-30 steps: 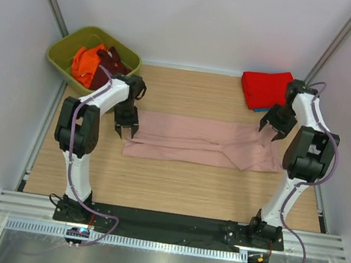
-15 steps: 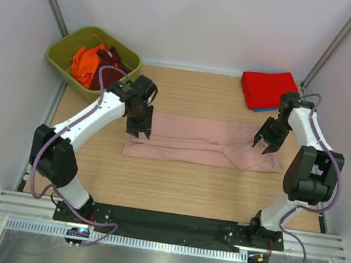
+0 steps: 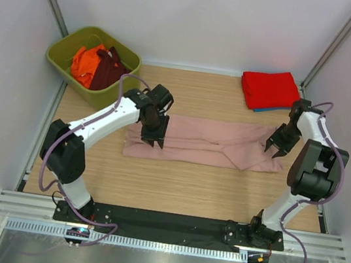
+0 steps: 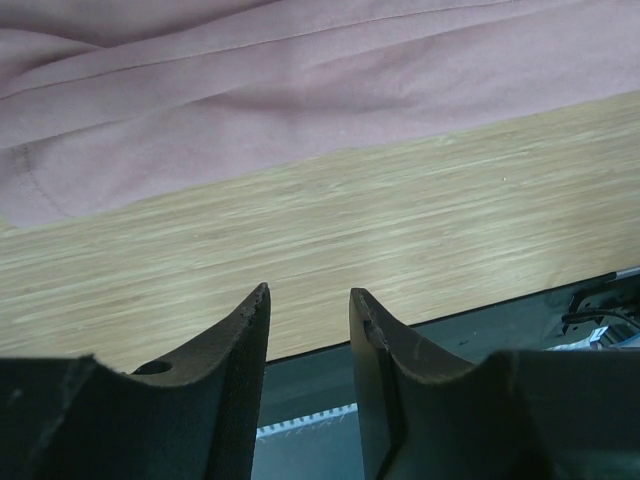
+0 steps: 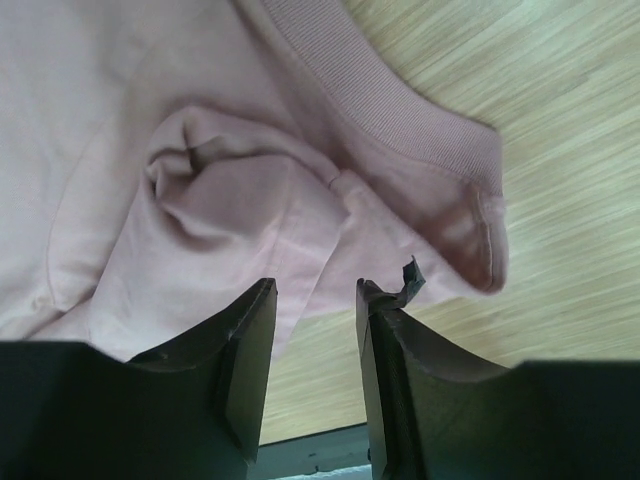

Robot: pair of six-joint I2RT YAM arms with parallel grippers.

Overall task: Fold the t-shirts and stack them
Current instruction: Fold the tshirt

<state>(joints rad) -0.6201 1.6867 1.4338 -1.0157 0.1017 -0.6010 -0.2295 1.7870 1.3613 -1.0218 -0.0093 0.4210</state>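
left gripper (image 3: 152, 140): jaws partly apart, empty, over dusty-pink t-shirt's (image 3: 207, 143) left end | right gripper (image 3: 277, 151): jaws partly apart, empty, above its collar end | shirt lies as long strip across table (image 3: 174, 184)

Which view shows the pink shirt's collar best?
Right wrist: the ribbed collar sits close and sharp. Top external shows the whole pink shirt, collar too small to tell; left wrist shows only plain cloth.
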